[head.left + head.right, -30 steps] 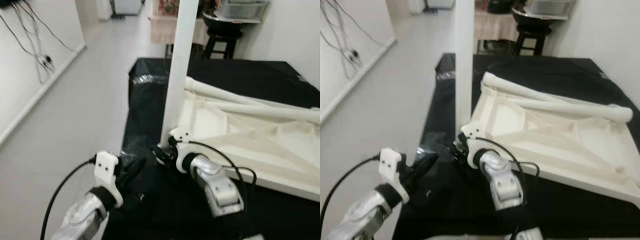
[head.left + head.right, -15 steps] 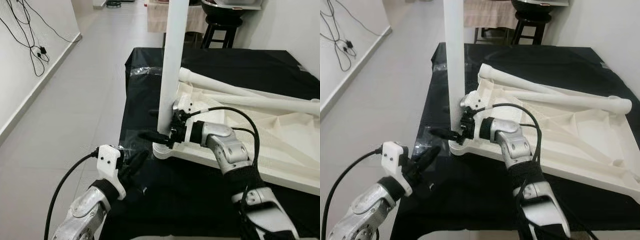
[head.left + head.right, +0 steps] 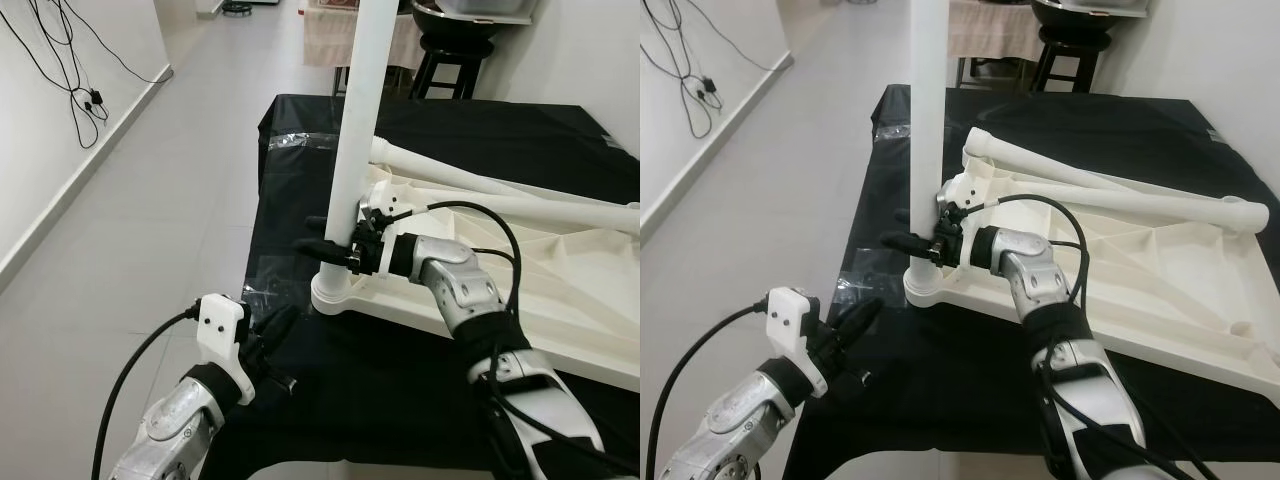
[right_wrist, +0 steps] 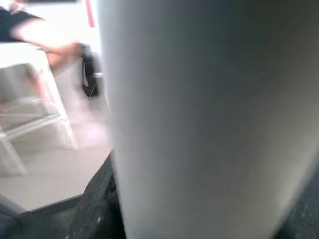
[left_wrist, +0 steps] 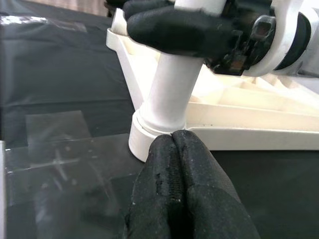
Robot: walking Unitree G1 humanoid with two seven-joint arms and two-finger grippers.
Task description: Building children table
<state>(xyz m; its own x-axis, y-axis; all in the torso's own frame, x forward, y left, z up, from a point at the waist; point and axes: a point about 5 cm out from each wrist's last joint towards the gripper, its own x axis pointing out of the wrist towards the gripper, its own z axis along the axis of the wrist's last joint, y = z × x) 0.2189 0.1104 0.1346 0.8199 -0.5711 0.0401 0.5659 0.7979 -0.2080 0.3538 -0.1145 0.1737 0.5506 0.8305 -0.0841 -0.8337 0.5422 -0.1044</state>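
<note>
one right gripper (image 3: 325, 234) around leg (image 3: 352, 150)

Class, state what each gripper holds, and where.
Right gripper clasps the upright table leg just above its base; left gripper, shut, holds nothing.

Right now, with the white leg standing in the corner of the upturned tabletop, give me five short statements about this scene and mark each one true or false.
1. The right hand is clamped around the upright white leg. True.
2. The left hand is holding the tabletop. False: its fingers are pressed shut on nothing, low near the corner socket.
3. The upright leg stands in the socket at the tabletop's corner nearest the robot's left. True.
4. All the other legs are already standing up. False: two loose legs lie flat across the tabletop.
5. The tabletop rests on a bare wooden surface. False: it lies on a black cloth.
</note>
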